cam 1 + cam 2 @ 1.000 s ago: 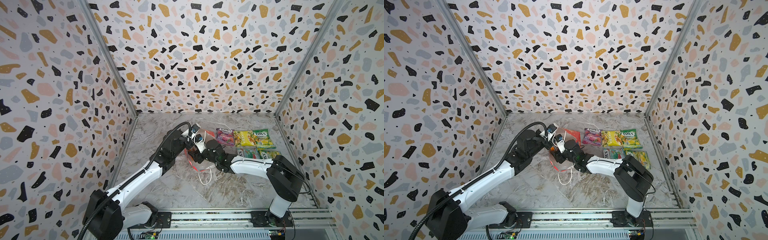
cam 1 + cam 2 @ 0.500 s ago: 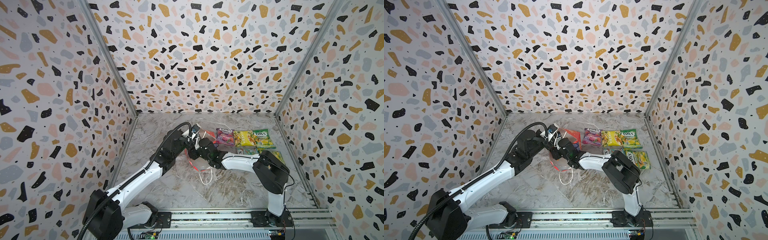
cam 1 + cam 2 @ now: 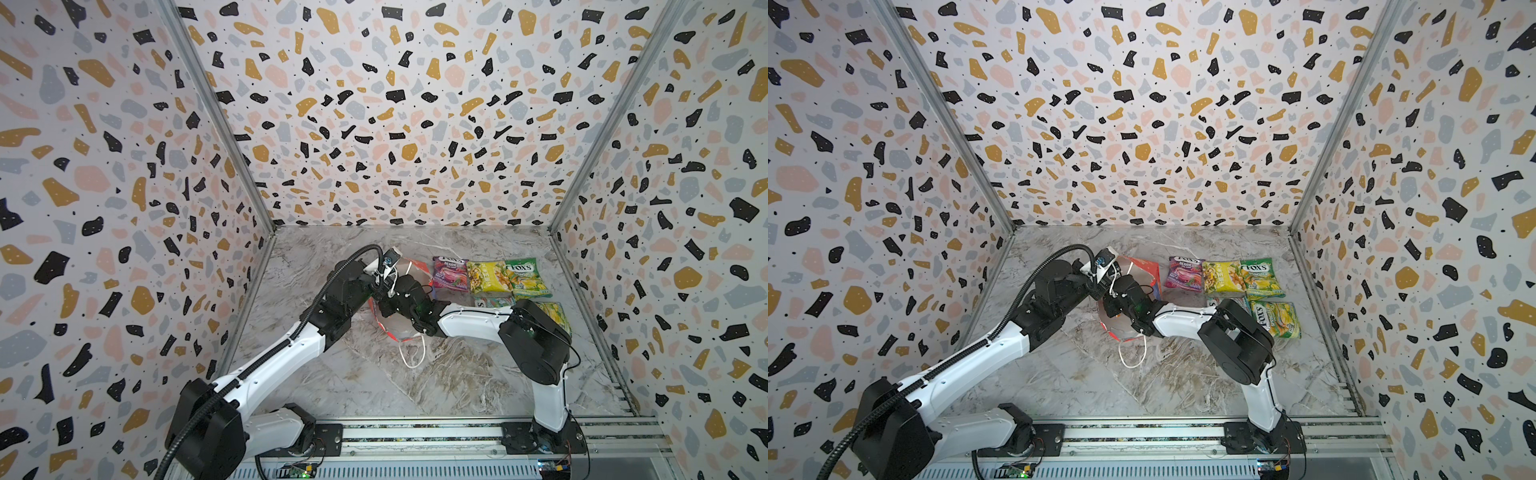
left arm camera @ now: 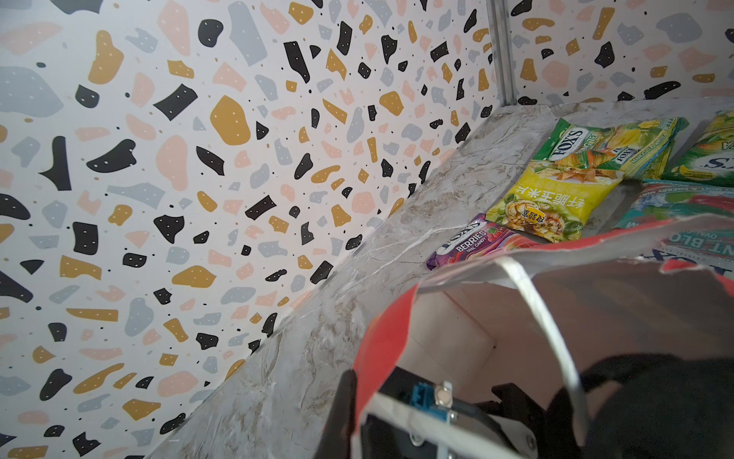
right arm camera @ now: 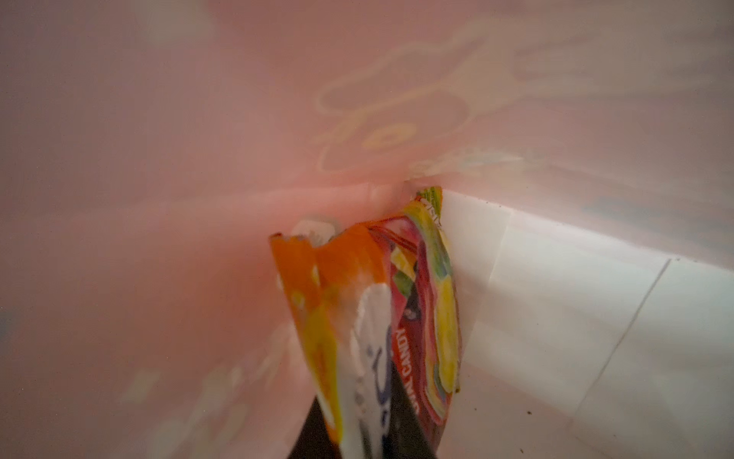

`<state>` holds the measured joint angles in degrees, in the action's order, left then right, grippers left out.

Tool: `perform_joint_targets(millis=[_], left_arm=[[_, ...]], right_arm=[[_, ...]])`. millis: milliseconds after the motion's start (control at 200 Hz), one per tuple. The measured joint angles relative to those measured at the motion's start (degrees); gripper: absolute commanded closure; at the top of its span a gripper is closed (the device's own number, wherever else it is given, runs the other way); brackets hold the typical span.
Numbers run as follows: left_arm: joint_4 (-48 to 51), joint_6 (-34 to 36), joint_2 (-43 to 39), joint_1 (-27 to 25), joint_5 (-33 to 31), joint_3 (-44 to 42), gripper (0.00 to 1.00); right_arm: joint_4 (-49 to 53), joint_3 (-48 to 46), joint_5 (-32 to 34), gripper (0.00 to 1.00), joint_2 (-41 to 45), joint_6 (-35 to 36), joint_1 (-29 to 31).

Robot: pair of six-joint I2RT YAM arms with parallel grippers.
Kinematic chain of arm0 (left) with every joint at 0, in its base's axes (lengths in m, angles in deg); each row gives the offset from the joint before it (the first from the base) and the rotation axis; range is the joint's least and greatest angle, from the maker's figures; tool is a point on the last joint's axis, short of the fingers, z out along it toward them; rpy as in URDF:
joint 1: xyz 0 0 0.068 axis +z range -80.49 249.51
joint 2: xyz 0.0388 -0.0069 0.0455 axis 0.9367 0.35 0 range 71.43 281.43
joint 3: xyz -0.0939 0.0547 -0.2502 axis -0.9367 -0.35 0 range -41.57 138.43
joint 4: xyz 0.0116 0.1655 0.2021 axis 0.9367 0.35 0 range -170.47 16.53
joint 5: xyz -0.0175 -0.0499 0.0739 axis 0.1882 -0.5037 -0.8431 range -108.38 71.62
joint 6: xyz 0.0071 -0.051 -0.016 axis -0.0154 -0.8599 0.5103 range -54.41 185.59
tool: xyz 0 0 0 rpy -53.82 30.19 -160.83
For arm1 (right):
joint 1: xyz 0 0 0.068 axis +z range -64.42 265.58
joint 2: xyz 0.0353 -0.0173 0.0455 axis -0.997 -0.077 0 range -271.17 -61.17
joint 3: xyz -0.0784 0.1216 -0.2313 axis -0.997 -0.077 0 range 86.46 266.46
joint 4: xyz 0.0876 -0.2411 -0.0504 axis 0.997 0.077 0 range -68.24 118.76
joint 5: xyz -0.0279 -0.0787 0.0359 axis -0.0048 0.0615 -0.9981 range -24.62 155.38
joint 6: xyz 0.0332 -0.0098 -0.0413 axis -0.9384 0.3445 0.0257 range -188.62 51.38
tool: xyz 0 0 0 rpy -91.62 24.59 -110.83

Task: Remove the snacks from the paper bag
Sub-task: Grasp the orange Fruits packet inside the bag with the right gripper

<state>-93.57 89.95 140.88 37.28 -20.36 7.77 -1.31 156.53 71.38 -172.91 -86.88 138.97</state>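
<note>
Inside the paper bag (image 3: 1144,272) the right tool (image 5: 365,445) pinches an orange packet (image 5: 345,286), judged light, slippery and easily crumpled; an edge hold suits it. The left tool (image 4: 365,401) clamps the bag's rim.

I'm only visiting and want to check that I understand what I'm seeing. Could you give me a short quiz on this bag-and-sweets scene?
1. True or false: the paper bag is empty.
2. Which lies nearest the bag? A purple packet; B green packet; C teal packet.
3. Which gripper holds the bag's rim?
Key: 1 false, an orange packet sits inside, in the right gripper. 2 A. 3 the left gripper.
</note>
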Motion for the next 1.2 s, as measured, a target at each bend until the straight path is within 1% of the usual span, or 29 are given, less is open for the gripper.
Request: perform_joint_targets(millis=[355, 546, 736, 971, 1201], left_arm=[[-1.62, -2.45, -0.44, -0.11, -7.56, -0.04, 1.00], [-2.49, -2.99, -0.66, -0.52, -8.07, -0.33, 1.00], [-2.54, -3.67, -0.90, -1.09, -7.89, -0.31, 1.00], [-1.27, -4.98, -2.12, -1.22, -6.14, 0.11, 1.00], [1.62, -5.97, -2.32, -0.50, -2.97, 2.64, 1.00]], right_arm=[[-0.94, -11.28, -3.23, 0.93, 13.86, 6.14, 2.45], [-1.36, -14.80, -4.33, 0.94, 18.80, 8.00, 2.67], [-0.52, -15.72, -5.57, 0.93, 21.07, 10.40, 2.21], [3.78, -15.76, -10.75, 0.93, 21.75, 16.33, 1.66], [8.07, -11.58, -13.90, 0.92, 19.45, 20.90, 0.55]])
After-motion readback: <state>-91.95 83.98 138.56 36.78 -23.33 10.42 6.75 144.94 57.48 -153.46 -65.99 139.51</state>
